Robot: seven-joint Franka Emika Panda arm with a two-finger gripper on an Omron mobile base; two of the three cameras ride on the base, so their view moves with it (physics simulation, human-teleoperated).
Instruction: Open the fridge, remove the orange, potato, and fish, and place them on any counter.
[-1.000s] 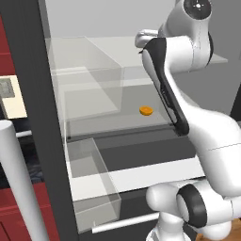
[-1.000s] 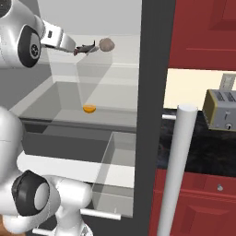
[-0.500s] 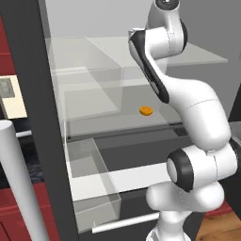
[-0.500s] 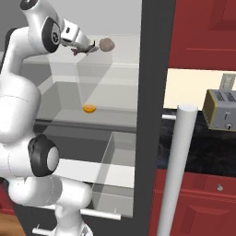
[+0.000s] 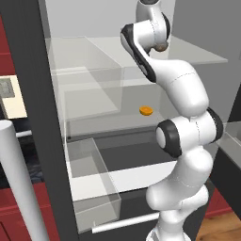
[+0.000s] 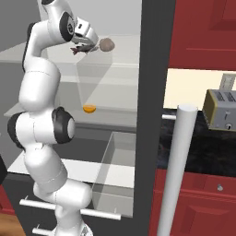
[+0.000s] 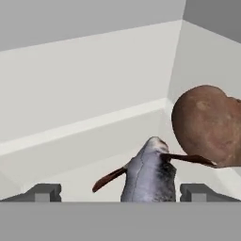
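Observation:
The fridge (image 6: 154, 92) stands open, showing its white interior and glass shelves. On the upper shelf the tan-brown potato (image 6: 107, 44) rests beside the small grey fish (image 6: 79, 49). My gripper (image 6: 90, 44) is level with them and open. In the hand view the fish (image 7: 150, 172) lies between the two fingertips of my gripper (image 7: 121, 193), with its tail toward me. The potato (image 7: 209, 124) is just past it on the right. The orange (image 5: 146, 110) sits alone on the lower glass shelf (image 6: 89, 109). In the left base view my arm hides all but a sliver of the potato (image 5: 162, 46).
A clear bin (image 5: 92, 188) is fixed low on the inside of the open fridge door. The door's white rod handle (image 6: 177, 175) stands close to the cameras. Right of the fridge, a toaster (image 6: 223, 113) sits on a black marbled counter (image 6: 193, 147) over red cabinets.
The arm has swung upright in front of the shelves. The open gripper has moved right along the upper shelf until its fingers straddle the fish. The food has not moved.

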